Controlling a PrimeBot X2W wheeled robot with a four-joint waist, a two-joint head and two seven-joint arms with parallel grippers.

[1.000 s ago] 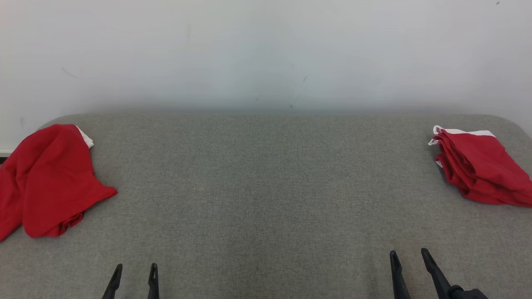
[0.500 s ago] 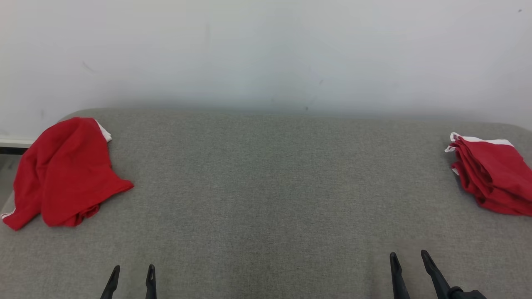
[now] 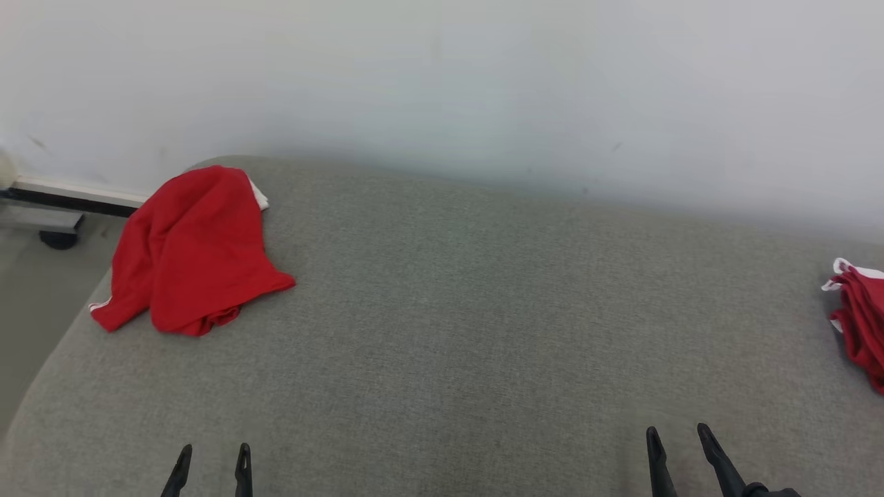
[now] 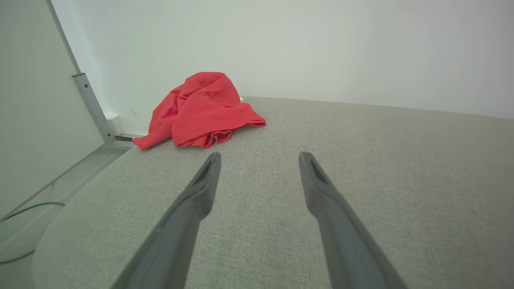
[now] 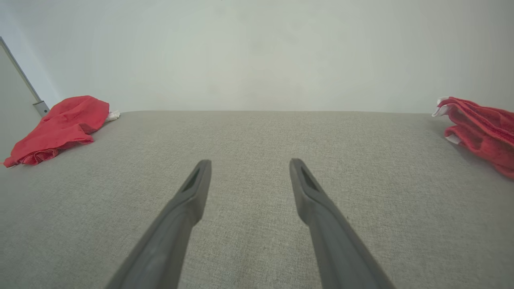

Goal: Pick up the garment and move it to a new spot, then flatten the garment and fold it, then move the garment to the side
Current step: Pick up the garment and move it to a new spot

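Two pincers spread wide, nothing between the fingers: left gripper (image 3: 214, 450) over the near-left part of the grey padded surface (image 3: 483, 310), right gripper (image 3: 677, 431) over its near-right part. In the head view just the dark fingertips, the rest cut off by the lower border. Both above the surface, not touching it.

At the far-left corner of the surface, lying in a loose heap: the red garment (image 3: 190, 252), with a bit of white trim at its far side and a thin white stripe at the end nearest the left edge. Real shape hidden in the folds; cannot tell which kind of garment. Well apart from both grippers.

At the right edge of the surface, a second red pile (image 3: 863, 324), stacked in flat layers with white edges. Cut off by the picture border in the head view and in the right wrist view, so full extent not to be seen.

Surface itself of grey woven fabric, with rounded corners. Behind the surface, a plain pale wall (image 3: 442, 83) with a few faint marks. Left of the surface, a pale floor (image 3: 34, 290) and a dark wheel (image 3: 59, 239) under a low rail (image 3: 76, 193), partly hidden. In the left wrist view also a slanted metal post (image 4: 90, 104) and a thin dark cable (image 4: 24, 212) down on the floor.
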